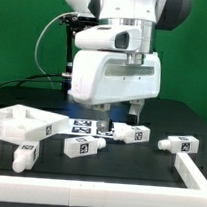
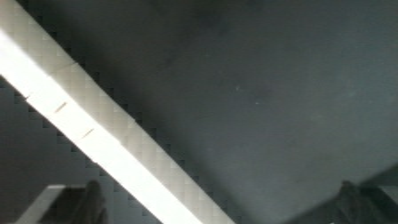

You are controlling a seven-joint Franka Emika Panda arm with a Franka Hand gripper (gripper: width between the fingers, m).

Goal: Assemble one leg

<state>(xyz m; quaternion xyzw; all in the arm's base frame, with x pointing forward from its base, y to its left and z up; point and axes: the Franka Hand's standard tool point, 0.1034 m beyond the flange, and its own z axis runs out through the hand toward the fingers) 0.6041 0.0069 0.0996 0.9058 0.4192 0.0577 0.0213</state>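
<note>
Several legs lie on the black table in the exterior view: one (image 1: 81, 145) in front of the marker board (image 1: 93, 127), one (image 1: 130, 133) just below my gripper, one (image 1: 179, 143) toward the exterior view's right, and one (image 1: 26, 156) at the front left. My gripper (image 1: 125, 115) hangs low over the table in front of the middle legs, open and empty. In the wrist view the gripper (image 2: 214, 212) has its dark fingers (image 2: 64, 205) far apart with only dark table and a long white strip (image 2: 89, 120) below. I cannot tell what the strip belongs to. No leg shows in the wrist view.
The large flat white panel with raised rims (image 1: 10, 118) lies at the exterior view's left. A white rim piece (image 1: 197, 174) sits at the front right edge. A green backdrop stands behind the table.
</note>
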